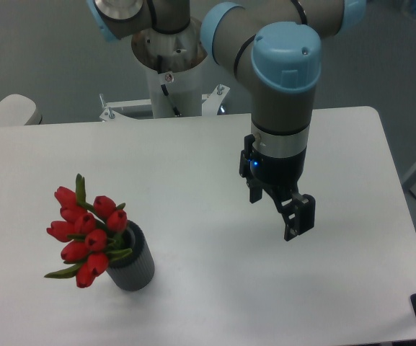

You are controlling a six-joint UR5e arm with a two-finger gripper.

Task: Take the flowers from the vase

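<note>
Flowers point(85, 234): a bunch of red closed tulip buds with green leaves, standing in the vase at the front left of the counter. The heads lean out to the left of the vase and rise above its rim; one leaf droops low at the bunch's left, another sticks up at the top.
Vase point(134, 263): a short dark grey ribbed cylinder, upright on the counter, shorter than the bunch it holds.
Claw point(288, 209): black, pointing down and tilted a little, hanging above the counter's right half, well apart from the flowers and vase. Both fingers show from this angle, spread apart, so it is open. It holds nothing that can be seen.
Arm point(283, 86): grey with light blue joint caps, reaching down from the upper middle of the view to the claw; a small blue light glows on the wrist.
Counter point(193, 166): white with rounded corners; a soft shadow lies under the claw.
Base point(175, 79): the arm's white pedestal, behind the counter's far edge.
</note>
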